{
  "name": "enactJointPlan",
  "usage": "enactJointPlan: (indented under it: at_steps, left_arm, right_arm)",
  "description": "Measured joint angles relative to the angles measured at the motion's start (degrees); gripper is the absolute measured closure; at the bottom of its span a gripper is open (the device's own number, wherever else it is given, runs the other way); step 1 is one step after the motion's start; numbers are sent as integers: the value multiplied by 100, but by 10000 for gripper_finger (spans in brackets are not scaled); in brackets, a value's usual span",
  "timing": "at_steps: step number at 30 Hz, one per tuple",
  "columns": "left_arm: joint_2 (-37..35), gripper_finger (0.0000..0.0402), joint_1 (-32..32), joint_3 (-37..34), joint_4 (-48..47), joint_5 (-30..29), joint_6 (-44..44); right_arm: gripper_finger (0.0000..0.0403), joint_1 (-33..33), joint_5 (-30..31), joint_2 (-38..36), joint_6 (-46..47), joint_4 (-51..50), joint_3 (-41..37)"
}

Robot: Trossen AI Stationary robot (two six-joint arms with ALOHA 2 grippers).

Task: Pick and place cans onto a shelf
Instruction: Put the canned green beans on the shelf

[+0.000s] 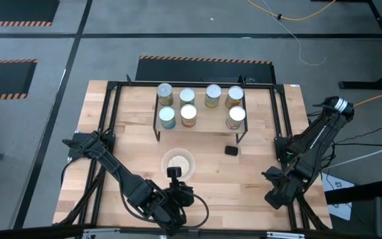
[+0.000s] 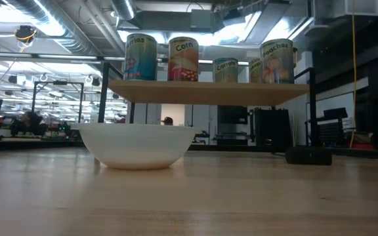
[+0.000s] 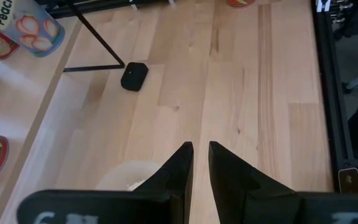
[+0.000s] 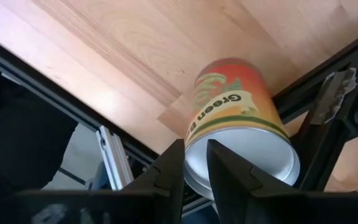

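Note:
Several cans [image 1: 188, 115] stand upright on the shelf [image 1: 201, 131], a light board in a black rod frame at the table's far middle; they also show in the low view [image 2: 183, 59]. One more can [image 4: 232, 106], with a green and orange label, is at the table's right near corner, under my right gripper [image 4: 194, 152]. The arm hides it in the high view. My right gripper [image 1: 272, 197] is slightly open at this can. My left gripper [image 3: 197, 149] is slightly open and empty, above the near rim of the bowl [image 1: 180, 162]. My right gripper comes at the can's white top end from above, slanting. The top's rim [image 4: 190, 163] runs into the narrow gap between the two fingers, one finger outside the wall and one over the white top. I cannot tell whether the can is lifted or stands on the table.
A white bowl [image 2: 136, 144] with beige contents sits near the table's middle. A small black block [image 1: 231, 151] lies right of it, near the shelf's leg. Black frame rails [image 4: 73, 102] run along the table's edges. Bare wood lies on both sides of the bowl.

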Motion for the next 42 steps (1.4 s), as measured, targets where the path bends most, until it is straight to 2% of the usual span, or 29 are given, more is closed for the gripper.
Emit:
enactJointPlan:
  at_steps: [24, 28, 35, 42]
  left_arm:
    - [-7, 358, 0, 0, -4, 0, 2]
    - [-7, 358, 0, 0, -4, 2, 4]
    - [-7, 358, 0, 0, -3, 2, 5]
    - [-7, 358, 0, 0, -4, 2, 12]
  right_arm:
    - [330, -2, -35, 370, -175, 25, 17]
    - [345, -2, -33, 374, -177, 26, 15]
    - [394, 0, -35, 376, -214, 13, 9]
    - [398, 0, -23, 378, -345, 19, 4]
